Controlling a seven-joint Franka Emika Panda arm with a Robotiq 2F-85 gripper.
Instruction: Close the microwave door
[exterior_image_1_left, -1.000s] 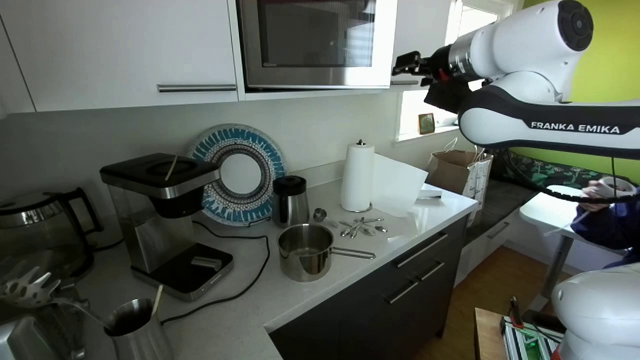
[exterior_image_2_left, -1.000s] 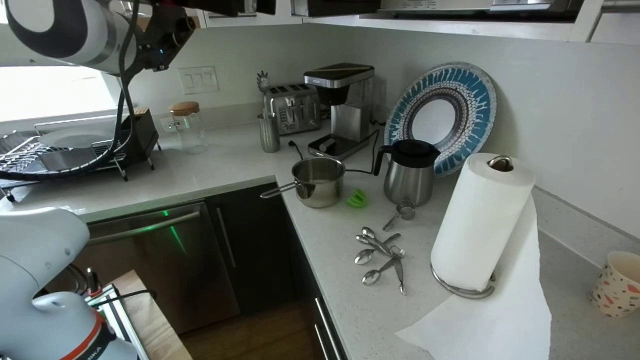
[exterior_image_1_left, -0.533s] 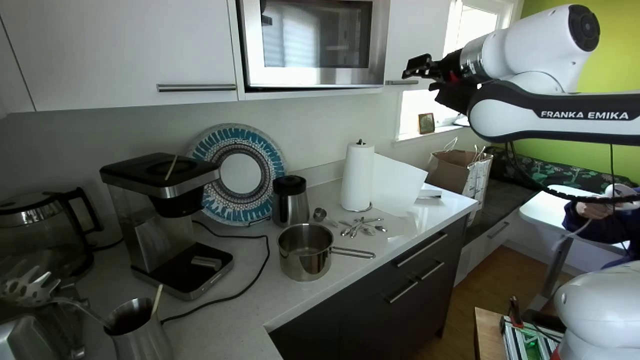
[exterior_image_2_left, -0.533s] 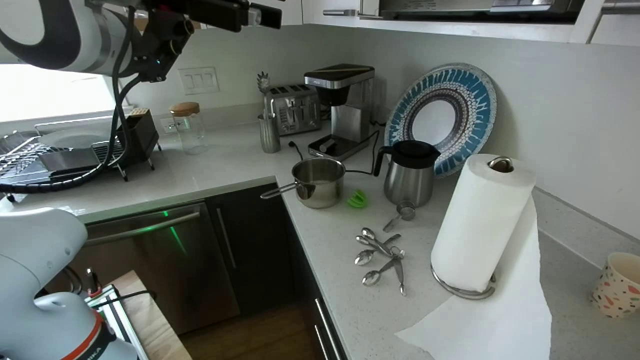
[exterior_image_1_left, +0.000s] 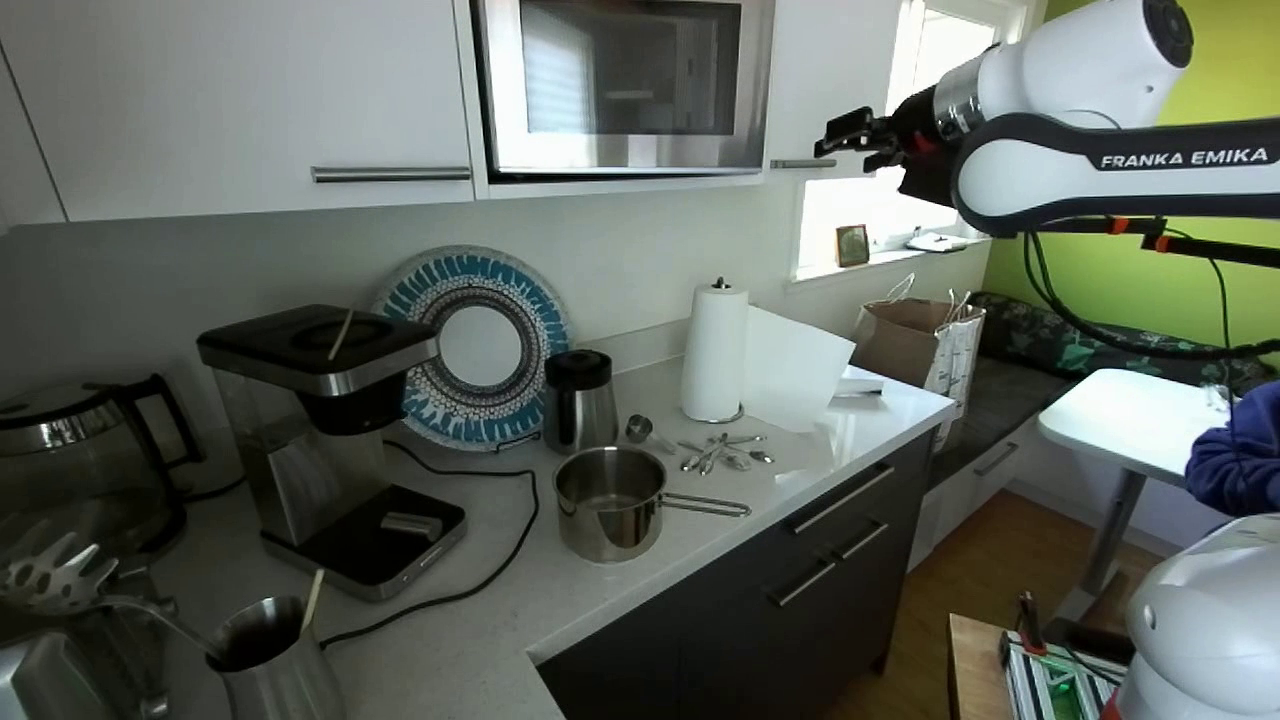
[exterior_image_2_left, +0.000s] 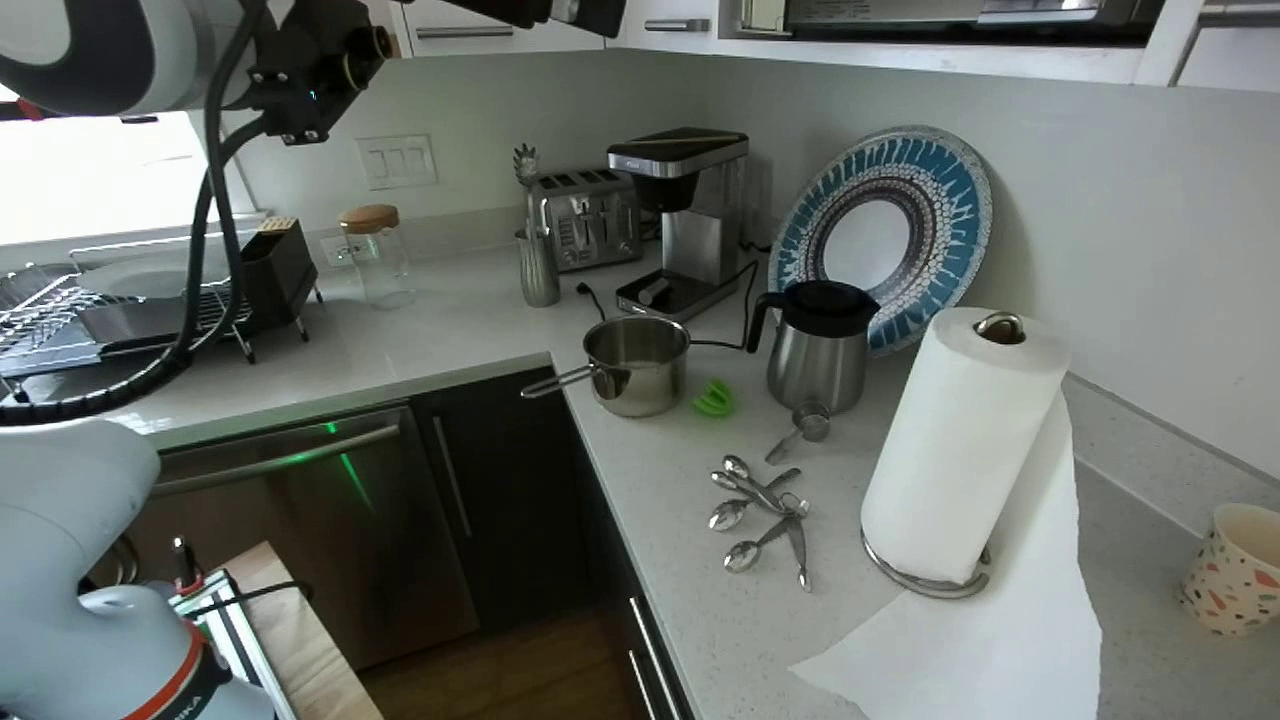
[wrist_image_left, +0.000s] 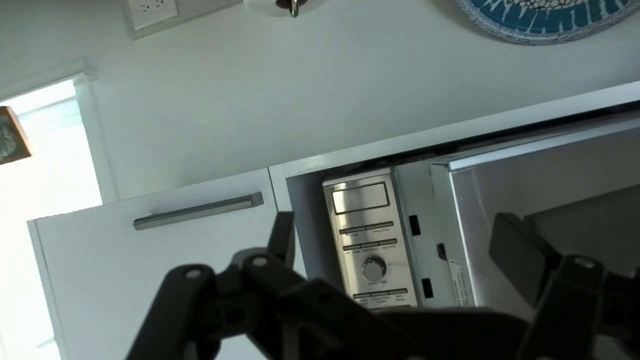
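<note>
Microwave (wrist_image_left: 421, 255): set among the white cabinets (exterior_image_1_left: 230, 110); both exterior views crop its top.
Microwave door (exterior_image_1_left: 630, 85): ajar; the wrist view shows the gap between its edge and the button panel (wrist_image_left: 370, 240), an exterior view mostly its dark glass.
Jaws: spread wide, nothing between them in the wrist view; an exterior view puts them beside the door's free edge, not touching it.
Knob (wrist_image_left: 374, 269): on the button panel, in the wrist view alone.
Patterned plate (exterior_image_1_left: 480, 345): tilted back below the microwave, caught by all three views.
Green piece (exterior_image_2_left: 714, 398): on the tabletop (exterior_image_2_left: 665, 480) just beside the saucepan (exterior_image_2_left: 636, 385), in an exterior view alone.
Patterned cup (exterior_image_2_left: 1232, 570): near the paper towel roll (exterior_image_2_left: 965, 445), likewise.
Paper bag (exterior_image_1_left: 925, 340): beyond the tabletop's end, in an exterior view alone.
Navy sleeve (exterior_image_1_left: 1235, 455): likewise, at the frame's edge.
</note>
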